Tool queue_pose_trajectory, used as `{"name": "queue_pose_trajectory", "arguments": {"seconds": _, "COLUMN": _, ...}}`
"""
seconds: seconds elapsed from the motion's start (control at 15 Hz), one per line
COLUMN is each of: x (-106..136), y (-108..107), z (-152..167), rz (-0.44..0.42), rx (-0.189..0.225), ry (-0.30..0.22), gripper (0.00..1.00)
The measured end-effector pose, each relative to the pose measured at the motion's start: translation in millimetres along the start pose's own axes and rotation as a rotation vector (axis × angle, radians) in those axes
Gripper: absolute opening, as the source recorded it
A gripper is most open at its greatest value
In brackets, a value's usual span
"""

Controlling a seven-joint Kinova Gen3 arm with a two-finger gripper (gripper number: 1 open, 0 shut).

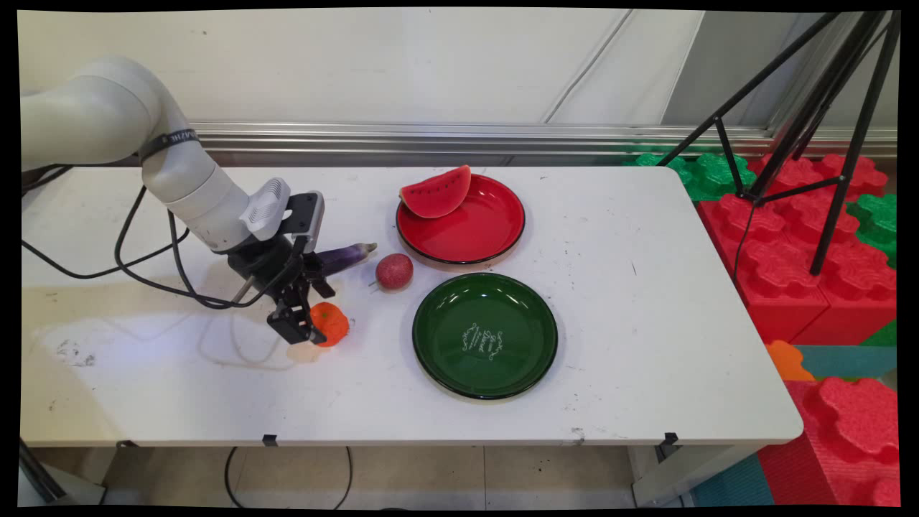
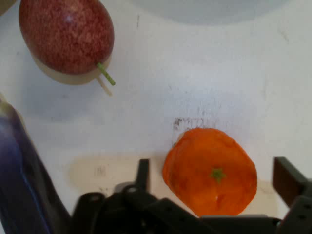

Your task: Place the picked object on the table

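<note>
My gripper (image 1: pixel 307 324) is down at the table, open, with an orange tangerine (image 1: pixel 332 323) between its fingers. In the hand view the tangerine (image 2: pixel 210 171) sits with its green stem spot up. The left finger (image 2: pixel 143 171) and the right finger (image 2: pixel 287 176) stand either side of it with small gaps. A purple eggplant (image 1: pixel 347 255) lies just behind the hand and runs along the hand view's left edge (image 2: pixel 19 180). A speckled dark red fruit (image 1: pixel 394 271) with a short green stem (image 2: pixel 66 36) lies to the right of the eggplant.
A red plate (image 1: pixel 488 230) at the back centre holds a watermelon slice (image 1: pixel 436 194). A dark green plate (image 1: pixel 445 337) with white lettering lies in front of it. Black cables hang from the arm at left. A tripod and red and green foam blocks stand right of the table.
</note>
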Motion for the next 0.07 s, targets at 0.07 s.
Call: {"name": "queue_pose_trajectory", "arguments": {"seconds": 0.07, "x": -1.5, "y": -1.0, "z": 1.6, "rz": -0.004, "rx": -0.002, "ry": 0.002, "gripper": 1.00}}
